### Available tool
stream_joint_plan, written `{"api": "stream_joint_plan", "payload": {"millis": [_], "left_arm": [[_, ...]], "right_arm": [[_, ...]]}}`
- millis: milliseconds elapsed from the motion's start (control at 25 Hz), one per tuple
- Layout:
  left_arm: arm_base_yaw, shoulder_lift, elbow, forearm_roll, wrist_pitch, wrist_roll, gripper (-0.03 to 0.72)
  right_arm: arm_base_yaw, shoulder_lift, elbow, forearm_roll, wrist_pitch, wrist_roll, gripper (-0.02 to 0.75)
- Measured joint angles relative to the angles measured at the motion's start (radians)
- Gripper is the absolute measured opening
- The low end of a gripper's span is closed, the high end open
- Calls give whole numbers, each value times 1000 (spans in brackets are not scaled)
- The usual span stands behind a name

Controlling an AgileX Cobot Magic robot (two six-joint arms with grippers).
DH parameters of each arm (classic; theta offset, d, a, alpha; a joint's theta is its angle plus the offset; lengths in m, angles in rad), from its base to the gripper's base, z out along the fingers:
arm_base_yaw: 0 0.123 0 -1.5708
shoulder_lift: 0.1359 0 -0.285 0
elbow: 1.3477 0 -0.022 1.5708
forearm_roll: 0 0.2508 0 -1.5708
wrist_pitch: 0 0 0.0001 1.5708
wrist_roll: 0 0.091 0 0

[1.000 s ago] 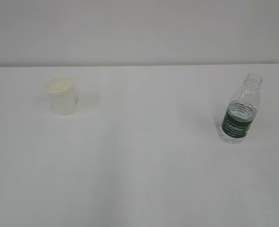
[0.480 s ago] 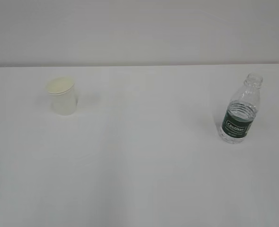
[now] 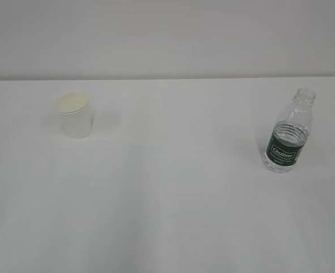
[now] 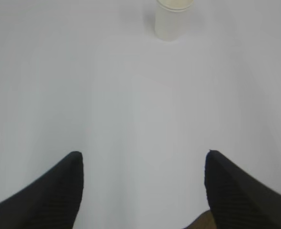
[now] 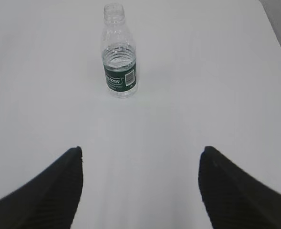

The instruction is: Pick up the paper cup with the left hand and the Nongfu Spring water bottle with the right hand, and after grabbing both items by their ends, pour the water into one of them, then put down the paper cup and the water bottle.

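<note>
Nearest me, both my left hand (image 4: 142, 191) and right hand (image 5: 140, 191) hold their jaws wide, empty above the white counter (image 3: 173, 199). Farther off, well apart, stand the small white paper cup (image 4: 171, 21) and the clear ribbed green-labelled water bottle (image 5: 119, 57), upright, probably set so each hand reaches its own.

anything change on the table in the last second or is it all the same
Nothing visibly changed. The paper cup and the Nongfu Spring water bottle stand upright where they were, far apart on the white table, and neither arm has come into the exterior view.
</note>
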Motion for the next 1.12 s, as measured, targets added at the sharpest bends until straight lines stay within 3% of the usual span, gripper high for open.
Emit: {"api": "stream_joint_plan", "payload": {"millis": [440,760,1120], "left_arm": [[1,188,-1,6,-316,0,567],[1,306,-1,38,-518,0,567],[1,515,120,45,-850,0,566]], "right_arm": [[0,138,7,0,-261,-48,563],[0,211,136,-2,-552,-54,563],[0,292,204,-5,-771,-65,563]]}}
